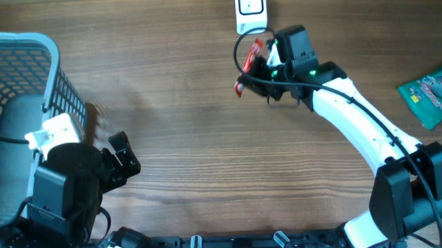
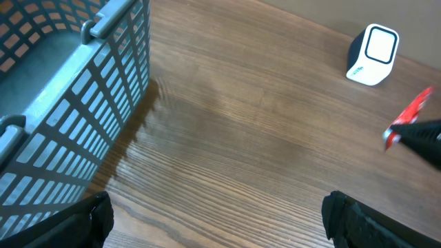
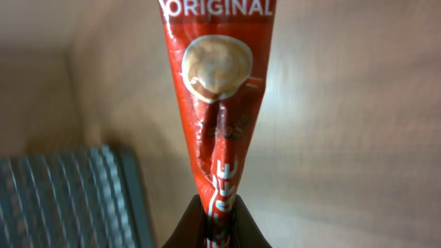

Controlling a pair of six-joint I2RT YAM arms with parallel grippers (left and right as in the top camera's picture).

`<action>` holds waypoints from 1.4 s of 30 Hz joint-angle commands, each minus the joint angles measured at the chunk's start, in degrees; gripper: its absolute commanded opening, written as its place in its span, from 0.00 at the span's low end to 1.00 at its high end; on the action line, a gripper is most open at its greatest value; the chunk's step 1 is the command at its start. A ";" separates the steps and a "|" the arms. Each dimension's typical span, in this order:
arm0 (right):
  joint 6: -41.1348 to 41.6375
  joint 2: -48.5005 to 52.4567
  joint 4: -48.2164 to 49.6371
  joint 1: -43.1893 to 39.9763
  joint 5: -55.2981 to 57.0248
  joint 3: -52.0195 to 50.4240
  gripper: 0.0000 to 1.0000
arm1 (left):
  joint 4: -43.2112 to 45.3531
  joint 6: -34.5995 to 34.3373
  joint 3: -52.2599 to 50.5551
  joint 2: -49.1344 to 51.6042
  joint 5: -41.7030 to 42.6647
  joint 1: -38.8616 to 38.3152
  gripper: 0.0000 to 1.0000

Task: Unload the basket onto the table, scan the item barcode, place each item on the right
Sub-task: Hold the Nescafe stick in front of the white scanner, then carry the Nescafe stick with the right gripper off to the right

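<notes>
over the wooden table [image 1: 207, 139], outstretched right fingers [image 3: 182, 234] clench a sachet [image 3: 217, 89] by the scanner [image 1: 251, 6]; left fingers [image 2: 89, 220] spread.

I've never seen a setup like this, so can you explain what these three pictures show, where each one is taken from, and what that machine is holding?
These are two robot arms at a wooden table. One picture looks down from above; the other two come from a camera on each wrist. The right gripper is shut on a red coffee sachet, held close to a white barcode scanner. The left gripper is open and empty, beside a blue basket. A green packet lies far to the right.
</notes>
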 commanded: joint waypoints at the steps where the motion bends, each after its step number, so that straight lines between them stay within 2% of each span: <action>1: -0.11 4.72 2.21 -1.22 10.14 8.85 0.05 | 0.04 -0.35 0.04 -0.11 -0.55 -0.17 1.00; 5: -3.34 18.32 1.66 -2.38 6.78 23.19 0.05 | 0.04 -0.35 0.04 -0.11 -0.55 -0.17 1.00; 11: -3.82 38.25 0.04 -3.54 4.35 45.86 0.05 | 0.04 -0.35 0.04 -0.11 -0.55 -0.17 1.00; 13: -3.63 42.58 0.50 -3.54 3.17 50.01 0.05 | 0.04 -0.35 0.04 -0.11 -0.55 -0.17 1.00; 16: -2.95 45.33 3.23 -3.58 1.29 50.60 0.05 | 0.04 -0.35 0.04 -0.11 -0.55 -0.17 1.00; 22: -6.58 44.50 2.19 -4.11 1.11 52.92 0.05 | 0.04 -0.35 0.04 -0.11 -0.55 -0.17 1.00; 26: -12.39 38.62 -8.15 -6.03 3.32 57.66 0.04 | 0.04 -0.35 0.04 -0.11 -0.55 -0.17 1.00; 28: -12.50 34.47 -14.95 -7.56 8.11 58.47 0.05 | 0.04 -0.35 0.04 -0.11 -0.55 -0.17 1.00; 31: -12.17 26.69 -29.22 -11.89 23.04 58.47 0.04 | 0.04 -0.35 0.04 -0.11 -0.55 -0.17 1.00; 35: -12.20 22.99 -41.79 -19.28 35.26 58.47 0.05 | 0.04 -0.35 0.04 -0.11 -0.55 -0.17 1.00; 36: -12.20 23.02 -46.29 -23.28 40.44 58.40 0.05 | 0.04 -0.35 0.04 -0.11 -0.55 -0.17 1.00; 39: -12.26 23.85 -51.65 -30.99 47.15 56.57 0.05 | 0.04 -0.35 0.04 -0.11 -0.55 -0.17 1.00; 42: -14.82 24.92 -50.93 -39.15 47.67 52.70 0.05 | 0.04 -0.35 0.04 -0.11 -0.55 -0.17 1.00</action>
